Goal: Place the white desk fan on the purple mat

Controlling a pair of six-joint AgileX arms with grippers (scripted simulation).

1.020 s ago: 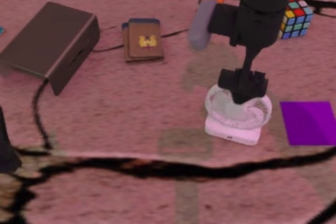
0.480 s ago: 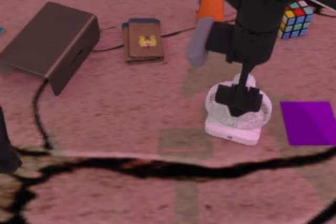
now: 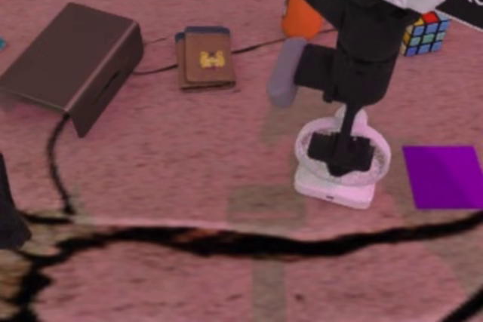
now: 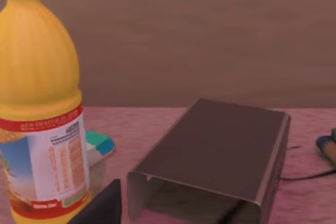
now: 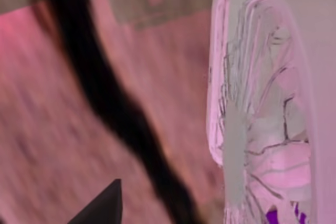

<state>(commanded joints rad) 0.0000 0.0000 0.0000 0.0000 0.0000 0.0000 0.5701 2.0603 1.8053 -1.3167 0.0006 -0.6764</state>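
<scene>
Fan's handling: the white desk fan (image 3: 341,164) looked light, rigid and top-heavy, its wire cage delicate; the top edge or knob seemed the safest hold.
Fan's place: right of centre on the bench (image 3: 166,179), beside the purple mat (image 3: 444,176) but apart from it.
Right hand (image 3: 342,150): directly over the fan's top; I could not tell its opening or whether it gripped.
Left hand: parked at lower left, partly in view.

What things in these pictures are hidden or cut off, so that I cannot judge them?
- Right gripper: top view, its own arm covers the fingers over the white desk fan.
- Purple mat: top view, cut by the right edge.
- Orange bottle: top view, mostly behind the right arm.
</scene>
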